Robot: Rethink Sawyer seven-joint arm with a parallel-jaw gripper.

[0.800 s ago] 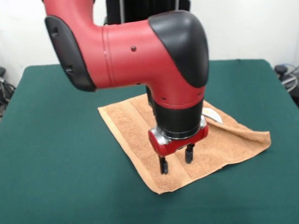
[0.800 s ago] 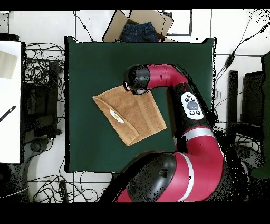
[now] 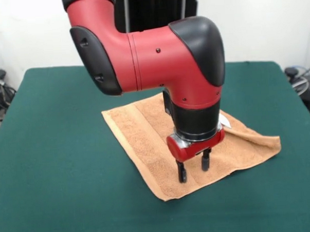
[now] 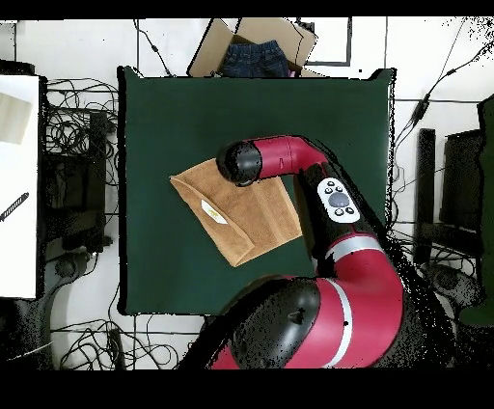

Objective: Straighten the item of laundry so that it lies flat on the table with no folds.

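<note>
Towel: the light orange-brown terry towel (image 3: 161, 141) lies near the middle of the table (image 3: 54, 166), set at a slant to the table's edges, one corner pointing at the front camera.
Towel's lie: most of it is spread flat; along the picture-right side in the front view a strip is folded over itself, making a raised ridge that runs to the right-hand corner.
Tag: a small white tag (image 4: 213, 212) sits on the towel's top side, clear in the overhead view; in the front view only a sliver shows beside the arm's wrist.
Gripper: the gripper (image 3: 192, 169) hangs straight down over the towel's near part, close to the near corner.
Fingers: the two black fingers (image 3: 181, 172) are spread with a gap between them, nothing between them; their tips are at or just above the cloth, and I cannot tell whether they touch it.
Arm: the red and black arm (image 4: 289, 159) reaches over the towel and hides its middle part.
Container: a cardboard box (image 4: 253, 43) stands off the table's far edge in the overhead view, with dark blue fabric (image 4: 257, 58) inside it.
</note>
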